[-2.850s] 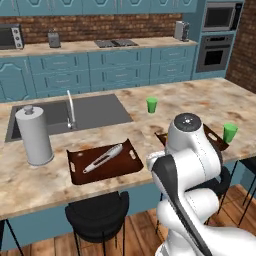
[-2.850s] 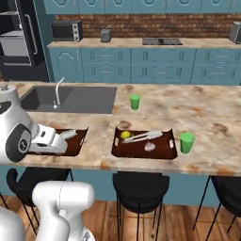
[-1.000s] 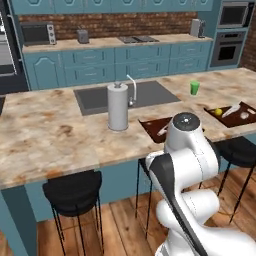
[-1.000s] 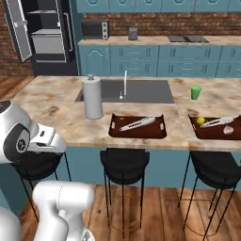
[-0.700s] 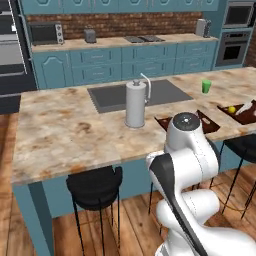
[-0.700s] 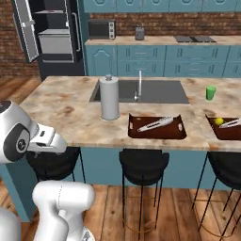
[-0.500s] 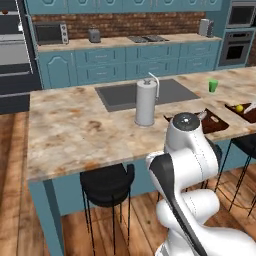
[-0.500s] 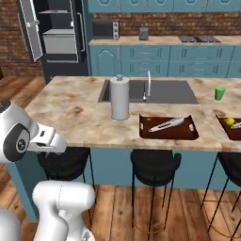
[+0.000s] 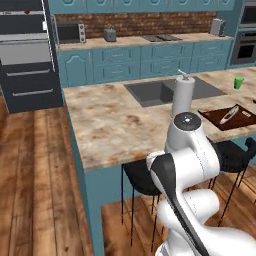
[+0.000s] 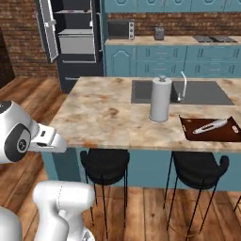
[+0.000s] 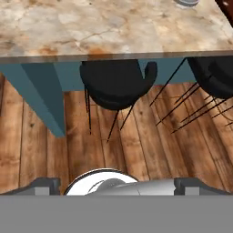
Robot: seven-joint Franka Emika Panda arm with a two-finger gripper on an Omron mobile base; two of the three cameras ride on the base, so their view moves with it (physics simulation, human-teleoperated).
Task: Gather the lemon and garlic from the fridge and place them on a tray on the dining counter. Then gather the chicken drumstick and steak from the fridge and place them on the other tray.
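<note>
Ahead and to the left, beyond the dining counter (image 10: 103,117), stands the fridge (image 10: 75,40) with its upper door swung open; its contents are too small to make out. One tray (image 10: 209,128) lies near the paper-towel roll (image 10: 160,100). In the hand view the gripper (image 11: 113,184) points down at the stool (image 11: 116,82) and floor, well away from the fridge, jaws fully spread and empty.
</note>
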